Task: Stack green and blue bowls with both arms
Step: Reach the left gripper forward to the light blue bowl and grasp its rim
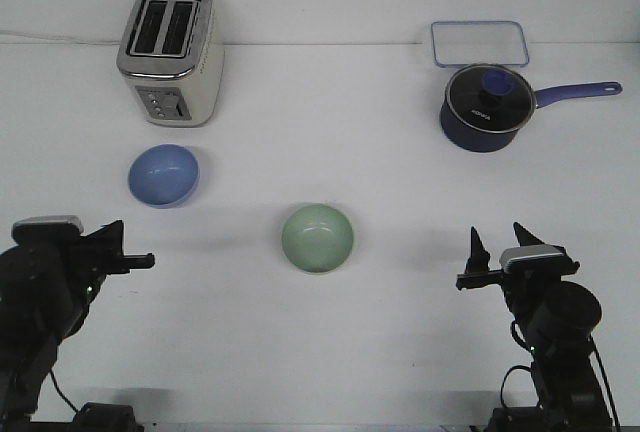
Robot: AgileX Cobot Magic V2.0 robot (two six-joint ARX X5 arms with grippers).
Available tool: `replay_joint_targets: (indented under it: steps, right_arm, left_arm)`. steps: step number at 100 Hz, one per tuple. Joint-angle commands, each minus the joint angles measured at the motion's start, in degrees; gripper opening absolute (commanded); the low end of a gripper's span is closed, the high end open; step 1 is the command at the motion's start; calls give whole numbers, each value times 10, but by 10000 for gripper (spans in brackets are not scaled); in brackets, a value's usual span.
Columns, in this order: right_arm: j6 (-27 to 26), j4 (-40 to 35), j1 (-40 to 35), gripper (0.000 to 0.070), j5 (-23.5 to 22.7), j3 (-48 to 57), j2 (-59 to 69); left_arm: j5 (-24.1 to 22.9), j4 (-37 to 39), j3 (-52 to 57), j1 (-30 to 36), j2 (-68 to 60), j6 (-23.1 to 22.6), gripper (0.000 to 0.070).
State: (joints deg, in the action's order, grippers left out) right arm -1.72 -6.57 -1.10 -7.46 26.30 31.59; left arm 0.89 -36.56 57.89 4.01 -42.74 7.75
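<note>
The pale green bowl (317, 238) sits upright on the white table at the middle. The light blue bowl (163, 175) sits upright to its left and farther back, just in front of the toaster. My left gripper (133, 243) is at the near left, its fingers closed and empty, a little nearer than the blue bowl. My right gripper (499, 239) is at the near right, its two pointed fingers apart and empty, well to the right of the green bowl. Neither gripper touches a bowl.
A cream and silver toaster (171, 53) stands at the back left. A dark blue saucepan with a glass lid (485, 105) stands at the back right, its handle pointing right. A clear rectangular container lid (479, 43) lies behind it.
</note>
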Motion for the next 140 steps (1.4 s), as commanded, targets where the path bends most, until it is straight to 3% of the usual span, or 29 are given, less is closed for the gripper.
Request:
replay_joint_targets:
  steps: [1, 30, 54, 58, 72, 93, 114, 140]
  right_arm:
    - [-4, 5, 0, 489, 0, 2, 3]
    - [-4, 5, 0, 489, 0, 2, 3]
    - [-4, 5, 0, 489, 0, 2, 3]
    - [-4, 5, 0, 489, 0, 2, 3]
    - [-4, 5, 0, 489, 0, 2, 3]
    - [-4, 5, 0, 489, 0, 2, 3]
    - [-4, 5, 0, 489, 0, 2, 3]
    - [-4, 5, 0, 489, 0, 2, 3]
  left_arm:
    - [9, -37, 37, 0, -39, -25, 10]
    - [10, -101, 72, 0, -135, -38, 11]
    - [10, -101, 72, 0, -145, -32, 23]
    - [10, -101, 72, 0, -145, -29, 51]
    - [10, -101, 72, 0, -146, -25, 267]
    - [11, -100, 72, 0, -147, -21, 465]
    - [10, -96, 98, 0, -188, -28, 468]
    - [10, -90, 207, -21, -334, -43, 463]
